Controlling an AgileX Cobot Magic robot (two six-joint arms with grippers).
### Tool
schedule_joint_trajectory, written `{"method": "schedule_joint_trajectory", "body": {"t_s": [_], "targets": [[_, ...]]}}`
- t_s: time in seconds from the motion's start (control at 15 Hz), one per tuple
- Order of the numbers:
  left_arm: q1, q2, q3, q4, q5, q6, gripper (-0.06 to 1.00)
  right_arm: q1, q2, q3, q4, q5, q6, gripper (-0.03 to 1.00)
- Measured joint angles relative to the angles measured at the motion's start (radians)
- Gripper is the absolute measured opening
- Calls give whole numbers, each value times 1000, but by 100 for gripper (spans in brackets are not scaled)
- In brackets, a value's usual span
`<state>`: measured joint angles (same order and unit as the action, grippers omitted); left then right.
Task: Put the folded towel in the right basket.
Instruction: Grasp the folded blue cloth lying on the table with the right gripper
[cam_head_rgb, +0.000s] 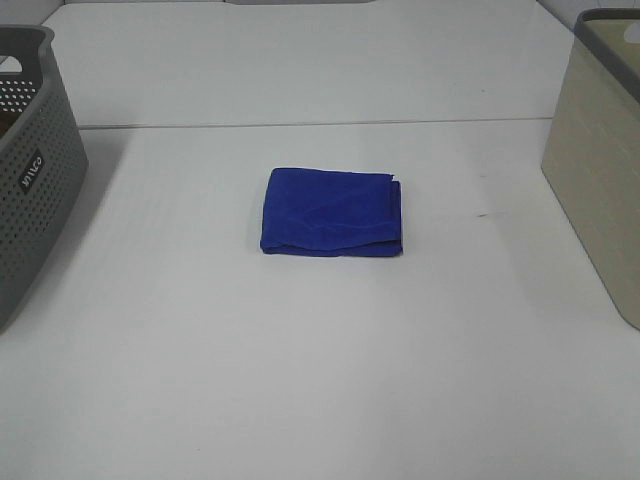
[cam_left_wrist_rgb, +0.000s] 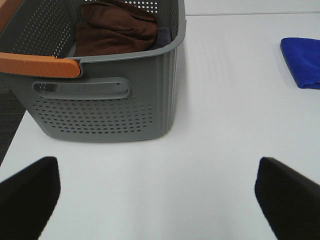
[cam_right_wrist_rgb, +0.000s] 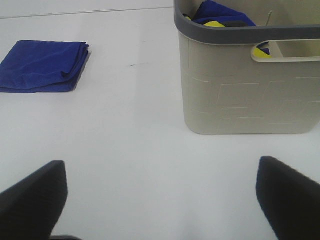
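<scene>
Fingers (cam_left_wrist_rgb: 27, 195) of left gripper (cam_left_wrist_rgb: 157, 200) and right gripper (cam_right_wrist_rgb: 160, 200) stand spread wide over the bench (cam_head_rgb: 320, 400), the folded towel (cam_head_rgb: 332, 212) lying flat between grey basket (cam_head_rgb: 30, 170) and right basket (cam_head_rgb: 600, 150), touching neither.

folded towel (cam_head_rgb: 332, 212) between baskets, on table (cam_head_rgb: 300, 380)

Bright, even light floods the white table (cam_head_rgb: 320, 380), nearly washing it out; the grey basket (cam_head_rgb: 30, 180) casts a soft shadow. Wrist-view fingertips (cam_left_wrist_rgb: 30, 195) sit dark, slightly blurred.
</scene>
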<state>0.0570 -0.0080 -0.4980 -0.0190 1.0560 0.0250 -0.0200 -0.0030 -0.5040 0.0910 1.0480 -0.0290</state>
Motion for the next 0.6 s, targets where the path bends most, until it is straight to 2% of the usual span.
{"method": "schedule_joint_trajectory", "body": {"t_s": [0.6], "targets": [[0,0,0,1,0,0,99,0,0,0,0,0,0,98]]}}
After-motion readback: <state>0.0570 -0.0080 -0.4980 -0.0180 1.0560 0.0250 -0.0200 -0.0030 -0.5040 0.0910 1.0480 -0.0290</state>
